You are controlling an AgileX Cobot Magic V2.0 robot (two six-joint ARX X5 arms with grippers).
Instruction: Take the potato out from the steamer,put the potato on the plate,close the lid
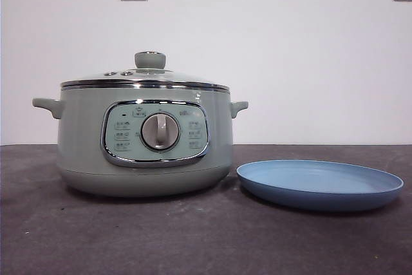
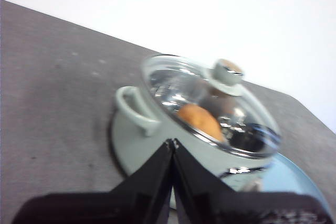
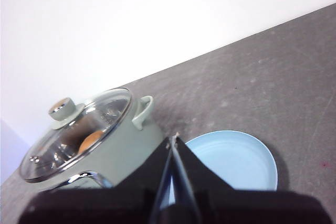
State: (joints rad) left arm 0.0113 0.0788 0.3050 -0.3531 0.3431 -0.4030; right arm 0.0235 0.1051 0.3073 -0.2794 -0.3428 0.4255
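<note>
Both our grippers, left gripper (image 2: 172,145) and right gripper (image 3: 174,141), were closed, empty; lid (image 2: 210,106) sat left of centre ahead, left seemingly nearer.

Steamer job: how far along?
Nothing done yet. The lid sits on the steamer, the potato shows through the glass, and the plate beside it holds nothing. Left gripper and right gripper hang above, jaws shut, holding nothing. Left: lift lid, move potato, close.
</note>
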